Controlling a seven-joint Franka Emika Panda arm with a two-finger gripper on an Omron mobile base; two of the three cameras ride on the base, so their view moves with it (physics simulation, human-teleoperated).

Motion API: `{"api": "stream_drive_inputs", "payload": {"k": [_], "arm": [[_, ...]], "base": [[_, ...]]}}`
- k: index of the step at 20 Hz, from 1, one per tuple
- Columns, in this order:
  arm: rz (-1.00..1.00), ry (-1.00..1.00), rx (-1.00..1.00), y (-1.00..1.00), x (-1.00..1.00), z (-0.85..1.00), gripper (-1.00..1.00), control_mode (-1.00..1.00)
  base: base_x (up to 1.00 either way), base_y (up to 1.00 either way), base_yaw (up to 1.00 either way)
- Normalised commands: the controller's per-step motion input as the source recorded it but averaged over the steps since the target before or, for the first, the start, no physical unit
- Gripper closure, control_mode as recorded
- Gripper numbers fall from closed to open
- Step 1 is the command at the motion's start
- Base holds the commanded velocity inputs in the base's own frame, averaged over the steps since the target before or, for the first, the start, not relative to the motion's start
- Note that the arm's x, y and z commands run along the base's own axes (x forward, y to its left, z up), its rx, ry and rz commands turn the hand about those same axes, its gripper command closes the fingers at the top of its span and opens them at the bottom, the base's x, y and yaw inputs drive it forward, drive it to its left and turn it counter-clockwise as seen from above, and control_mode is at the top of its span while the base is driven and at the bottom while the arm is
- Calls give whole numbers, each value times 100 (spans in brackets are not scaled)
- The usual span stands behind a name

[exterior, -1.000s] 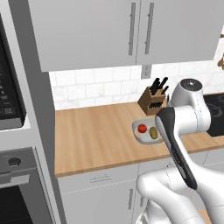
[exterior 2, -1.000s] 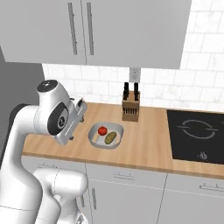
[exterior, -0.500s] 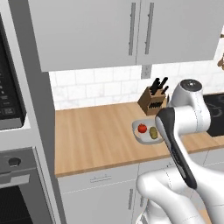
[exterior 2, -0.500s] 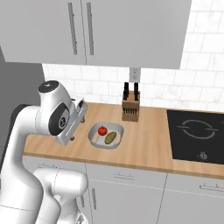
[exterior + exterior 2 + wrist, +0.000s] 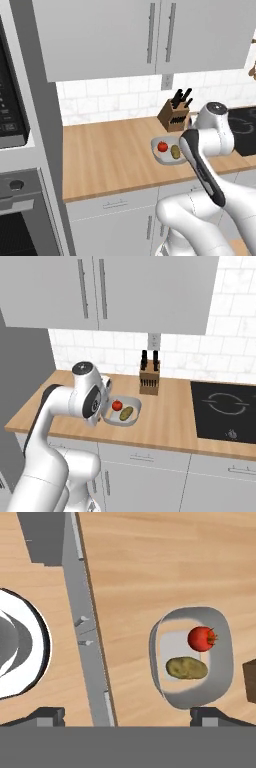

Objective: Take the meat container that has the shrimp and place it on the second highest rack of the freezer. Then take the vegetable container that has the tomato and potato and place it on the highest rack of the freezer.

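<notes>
Status: vegetable container (image 5: 223, 662) is sitting on the wooden table (image 5: 110, 155), centre-right of the left base view, w/ tomato (image 5: 201, 638) and potato (image 5: 186, 668) lying side by side inside it, just apart. In the right base view the same tray (image 5: 134, 415) is sitting centre frame, just right of the arm's wrist, w/ the knife block (image 5: 149, 382) behind it toward the tiled wall.

End effector (image 5: 127, 714): fingers are standing fully spread, nothing between them. In the hand view the two dark tips are rising at lower left and lower right of the frame; the tray is lying in the right half, just above the right-hand tip, not centred between tips. No contact w/ tray is showing.

Progress, as a judgement: the veg. tray is not yet grasped or lifted, so the second half of the task is remaining in full – grasp, carry, place on top shelf. The small shrimp tray is not on this stretch of table; whether it is already shelved cannot be confirmed from here.

Next req.: end effector is needing to shift toward the tray rim before closing
</notes>
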Motion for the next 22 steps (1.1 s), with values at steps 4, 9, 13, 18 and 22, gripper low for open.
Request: {"api": "stream_drive_inputs", "payload": {"k": [4,9,13,18,22], "arm": [[25,0,6,-1,4,-35,-100,-100],[20,0,0,0,6,-17,-100,-100],[16,2,0,9,23,-13,-100,-100],[3,14,-1,7,53,-14,-100,-100],[0,15,-2,-4,51,-27,-100,-100]], "base": [[0,0,0],[0,0,0],[0,0,0],[0,0,0],[0,0,0]]}}
